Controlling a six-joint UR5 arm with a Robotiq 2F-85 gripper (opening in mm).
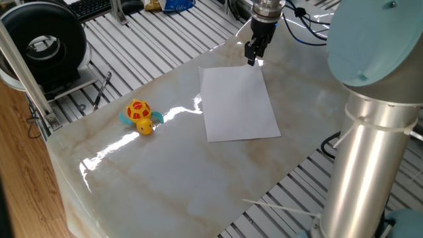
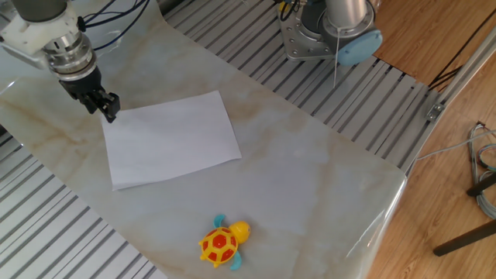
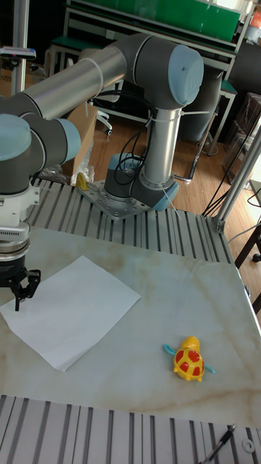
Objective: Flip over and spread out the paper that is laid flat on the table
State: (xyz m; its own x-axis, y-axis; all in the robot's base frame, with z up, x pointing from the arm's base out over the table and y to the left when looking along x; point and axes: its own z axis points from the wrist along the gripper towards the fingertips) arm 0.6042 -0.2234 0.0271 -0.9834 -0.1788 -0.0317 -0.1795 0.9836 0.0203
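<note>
The paper (image 2: 171,139) was laid flat on the counter (image 2: 310,170); the claw (image 2: 109,114), fingers partly open and empty, was positioned at its corner.

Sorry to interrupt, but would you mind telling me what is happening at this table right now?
A single robot arm has its black two-finger gripper poised at one corner of the plain white sheet of paper. The sheet lies flat on the cream marble-patterned table, not yet flipped. Whether the fingers touch the paper cannot be told. A small yellow toy turtle sits apart from the sheet.
</note>
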